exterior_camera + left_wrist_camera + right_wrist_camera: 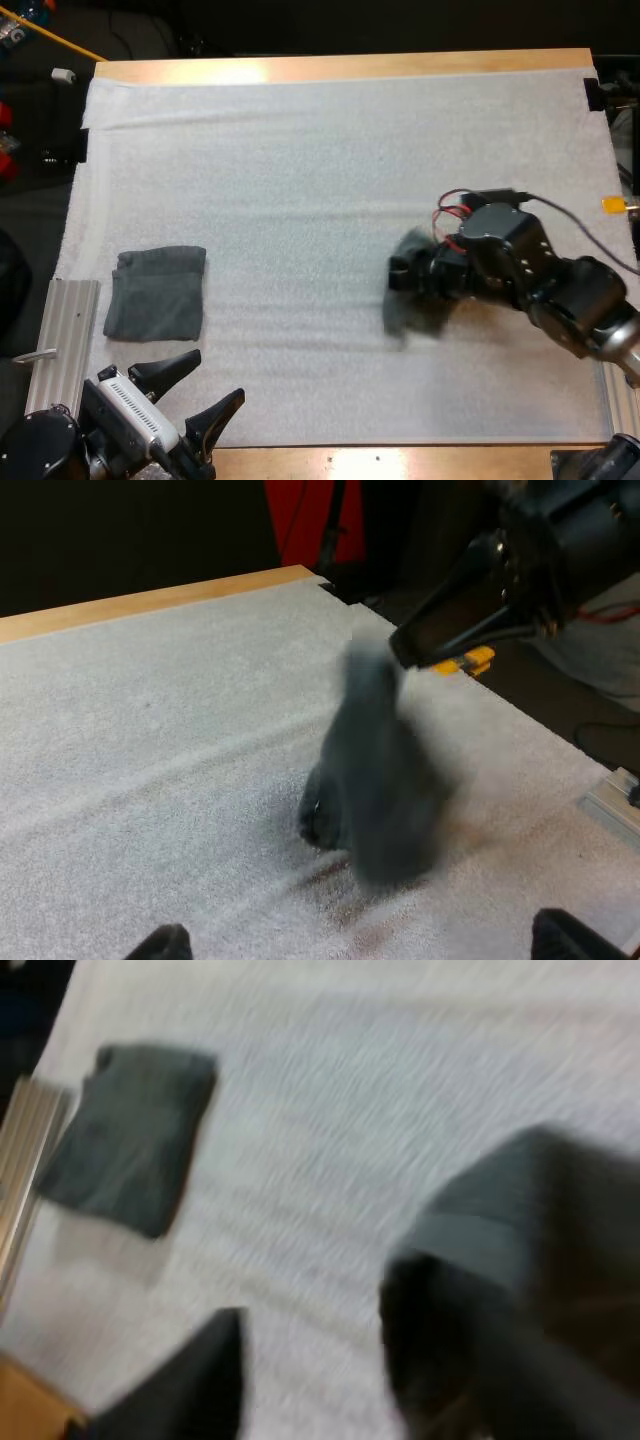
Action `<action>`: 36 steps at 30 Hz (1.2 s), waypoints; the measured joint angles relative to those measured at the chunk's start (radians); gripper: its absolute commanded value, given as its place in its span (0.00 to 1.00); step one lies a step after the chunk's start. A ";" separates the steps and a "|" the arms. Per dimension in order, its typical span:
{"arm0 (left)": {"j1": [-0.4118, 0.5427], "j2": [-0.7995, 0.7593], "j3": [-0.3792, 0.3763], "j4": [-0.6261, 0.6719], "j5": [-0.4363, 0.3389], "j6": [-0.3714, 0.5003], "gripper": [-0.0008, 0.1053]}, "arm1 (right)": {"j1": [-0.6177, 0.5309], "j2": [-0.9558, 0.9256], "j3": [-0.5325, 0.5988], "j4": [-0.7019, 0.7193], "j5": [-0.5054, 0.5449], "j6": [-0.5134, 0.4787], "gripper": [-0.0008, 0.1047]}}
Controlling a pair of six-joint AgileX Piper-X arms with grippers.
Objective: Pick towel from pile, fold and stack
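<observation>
The right gripper [400, 275], right of centre in the high view, has a towel [408, 310] hanging blurred at its tip, with the lower end brushing the mat [320, 160]. How firmly it is pinched I cannot tell. I'd lift it clear, then spread it flat before folding. The left gripper [215, 378] sits spread wide and empty at lower left. A folded towel [155, 293] lies at the mat's left, beside a metal rail [62, 340]. The wooden table [340, 66] edges the top.

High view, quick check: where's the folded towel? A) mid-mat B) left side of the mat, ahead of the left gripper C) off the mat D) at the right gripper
B: the folded towel lies flat at the left side of the mat, just beyond the open left gripper; the loose towel is over at the right gripper.
</observation>
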 measured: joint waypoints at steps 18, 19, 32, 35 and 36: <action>0.000 0.000 0.000 0.000 0.000 0.000 0.62 | 0.006 -0.041 0.004 0.317 0.116 -0.104 0.61; 0.000 0.000 0.000 0.000 0.000 0.000 0.62 | 0.006 -0.041 0.008 0.323 0.118 -0.105 0.61; 0.000 0.000 0.000 0.000 0.000 0.000 0.62 | 0.006 -0.035 0.290 0.153 0.119 0.010 0.61; 0.000 0.000 0.000 0.000 0.000 0.000 0.62 | 0.006 -0.009 0.342 0.079 0.120 0.045 0.60; 0.000 0.000 0.000 0.000 0.000 0.000 0.62 | 0.006 0.004 0.356 0.057 0.120 0.053 0.60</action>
